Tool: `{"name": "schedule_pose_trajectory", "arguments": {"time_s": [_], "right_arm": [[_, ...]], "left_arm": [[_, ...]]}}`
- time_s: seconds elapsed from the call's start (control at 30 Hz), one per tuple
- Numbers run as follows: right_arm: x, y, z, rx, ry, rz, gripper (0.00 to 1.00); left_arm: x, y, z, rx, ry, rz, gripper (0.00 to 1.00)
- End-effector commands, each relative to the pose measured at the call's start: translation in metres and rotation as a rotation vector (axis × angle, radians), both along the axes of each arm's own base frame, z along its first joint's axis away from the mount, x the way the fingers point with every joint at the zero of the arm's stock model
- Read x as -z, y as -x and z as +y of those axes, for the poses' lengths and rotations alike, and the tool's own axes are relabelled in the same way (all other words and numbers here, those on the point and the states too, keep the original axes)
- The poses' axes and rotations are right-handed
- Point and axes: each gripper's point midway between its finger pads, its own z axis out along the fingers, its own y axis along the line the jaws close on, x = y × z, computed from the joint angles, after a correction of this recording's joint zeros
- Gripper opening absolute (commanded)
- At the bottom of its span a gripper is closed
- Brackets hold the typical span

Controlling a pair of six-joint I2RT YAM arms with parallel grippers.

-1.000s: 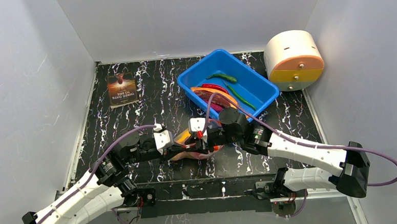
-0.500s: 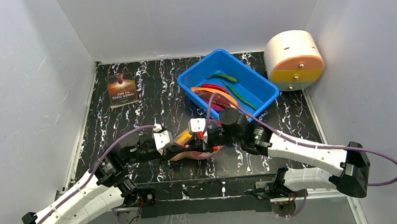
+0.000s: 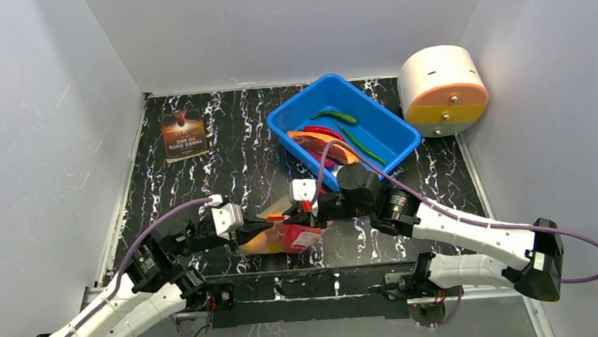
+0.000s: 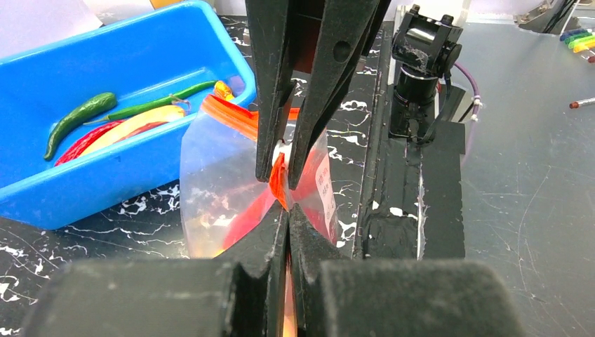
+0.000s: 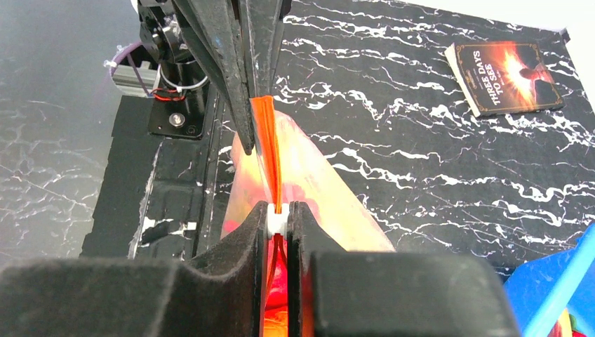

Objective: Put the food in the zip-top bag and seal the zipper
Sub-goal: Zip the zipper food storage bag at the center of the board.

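Left gripper [image 4: 288, 210]: fingers pressed together on the zipper [image 5: 266, 133], pinching the reddish-orange strip at its end nearer the table's left edge. The strip stands on edge between the pads.

Right gripper [image 5: 279, 210]: fingers closed on the small white slider [image 5: 278, 220] that rides the same strip. It faces the left gripper tip to tip along the zipper line, and the two sets of fingers are just beside each other.

Zip-top bag [image 4: 203, 175]: clear and crinkled, held up by its mouth between the two grippers at about the middle of the table's near edge. Its body hangs down onto the table [image 3: 233, 149].

Food, in the bag [image 4: 245, 217]: red and yellow-orange shapes show through the plastic. Which pieces they are cannot be told.

Food, still outside: a short green chili [image 3: 334, 116], a red chili [image 3: 323, 130], a long thin green chili [image 3: 360, 146] and an orange-and-red piece beside them, all lying in the blue tub [image 3: 300, 97].

Blue tub: set at an angle at the far middle of the table, slightly right of centre, its near corner just behind the bag.

Brown printed card [image 3: 183, 133]: lying flat near the far left corner.

White drum with orange and yellow front [image 3: 440, 88]: at the far right corner, just beside the tub.
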Motion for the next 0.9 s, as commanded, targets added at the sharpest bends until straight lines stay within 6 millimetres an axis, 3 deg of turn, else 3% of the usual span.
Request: {"name": "schedule_pose_trajectory", "arguments": {"time_s": [0.0,0.17,0.23,0.33,0.4,0.57,0.63,0.7,0.87], "right_arm": [[0.000,-0.016,-0.014,0.093,0.058,-0.028,0.00],[-0.024,-0.014,-0.011,0.068,0.000,-0.060,0.00],[-0.031,-0.010,-0.007,0.044,-0.036,-0.054,0.00],[-0.036,-0.008,-0.002,0.026,-0.060,-0.039,0.00],[-0.038,-0.008,0.001,0.021,-0.065,-0.039,0.00],[-0.048,-0.004,0.007,0.002,-0.129,-0.027,0.00],[-0.048,-0.004,0.009,-0.006,-0.132,-0.021,0.00],[-0.047,-0.004,0.009,-0.007,-0.122,-0.016,0.00],[-0.036,-0.005,0.005,0.007,-0.083,-0.014,0.00]], "left_arm": [[-0.024,0.005,0.001,0.013,0.067,-0.042,0.00],[-0.021,-0.024,0.012,-0.176,0.044,0.012,0.00],[-0.020,-0.026,0.012,-0.186,0.019,0.024,0.09],[-0.022,-0.021,0.004,-0.133,0.020,0.035,0.19],[-0.016,-0.019,-0.004,-0.095,-0.003,0.063,0.20],[0.002,-0.011,-0.021,0.009,-0.070,0.129,0.37],[0.004,-0.006,-0.027,0.052,-0.077,0.153,0.40],[0.005,-0.006,-0.031,0.073,-0.081,0.162,0.34],[-0.010,-0.010,-0.035,0.066,-0.033,0.125,0.03]]}}
